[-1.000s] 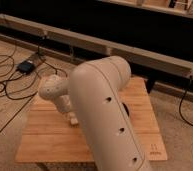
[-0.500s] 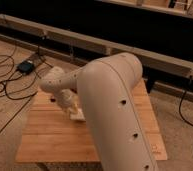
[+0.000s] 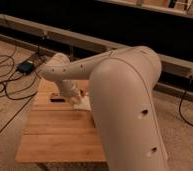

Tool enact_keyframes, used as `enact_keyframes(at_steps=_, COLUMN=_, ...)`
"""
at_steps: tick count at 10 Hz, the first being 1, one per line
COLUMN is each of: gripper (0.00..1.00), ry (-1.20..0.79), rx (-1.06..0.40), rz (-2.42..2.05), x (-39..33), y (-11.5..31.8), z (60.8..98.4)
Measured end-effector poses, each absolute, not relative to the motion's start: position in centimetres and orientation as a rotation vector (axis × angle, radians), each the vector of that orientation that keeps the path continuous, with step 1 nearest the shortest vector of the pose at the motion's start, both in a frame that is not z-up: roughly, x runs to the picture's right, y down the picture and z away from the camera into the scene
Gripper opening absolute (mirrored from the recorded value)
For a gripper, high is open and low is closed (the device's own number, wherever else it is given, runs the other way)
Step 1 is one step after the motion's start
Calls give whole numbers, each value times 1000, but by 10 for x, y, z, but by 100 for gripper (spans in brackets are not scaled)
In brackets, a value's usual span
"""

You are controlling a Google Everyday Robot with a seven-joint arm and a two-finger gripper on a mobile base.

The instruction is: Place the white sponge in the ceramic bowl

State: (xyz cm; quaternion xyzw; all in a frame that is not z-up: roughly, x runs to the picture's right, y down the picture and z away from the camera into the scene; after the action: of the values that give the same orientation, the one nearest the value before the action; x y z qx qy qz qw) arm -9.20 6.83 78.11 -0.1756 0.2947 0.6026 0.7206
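My arm fills the right of the camera view; its forearm reaches left, bends at a joint and drops to the wooden table (image 3: 50, 135). The gripper (image 3: 73, 100) hangs low over the back middle of the table and is shut. A pale patch that looks like the white sponge (image 3: 83, 106) is up off the table just right of the gripper, partly under it, and moves along with it. A low dark shape (image 3: 57, 97) sits just left of the gripper; it is a flat box, not the ceramic bowl.
Black cables (image 3: 5, 87) and a dark power box (image 3: 26, 65) lie on the floor to the left. A long metal rail (image 3: 90, 42) runs behind the table. My large arm link (image 3: 130, 115) hides the table's right half.
The big arm link has swung right and upward in the view. The forearm and gripper now reach higher over the table's back. The table looks the same.
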Motion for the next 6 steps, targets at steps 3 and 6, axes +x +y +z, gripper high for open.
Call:
enact_keyframes(at_steps=3, gripper=0, ry=697, rx=-334, rz=1387, x=-45, y=54, z=777)
enact_keyframes(at_steps=6, gripper=0, ry=704, rx=-328, rz=1450, x=-12, y=52, z=783)
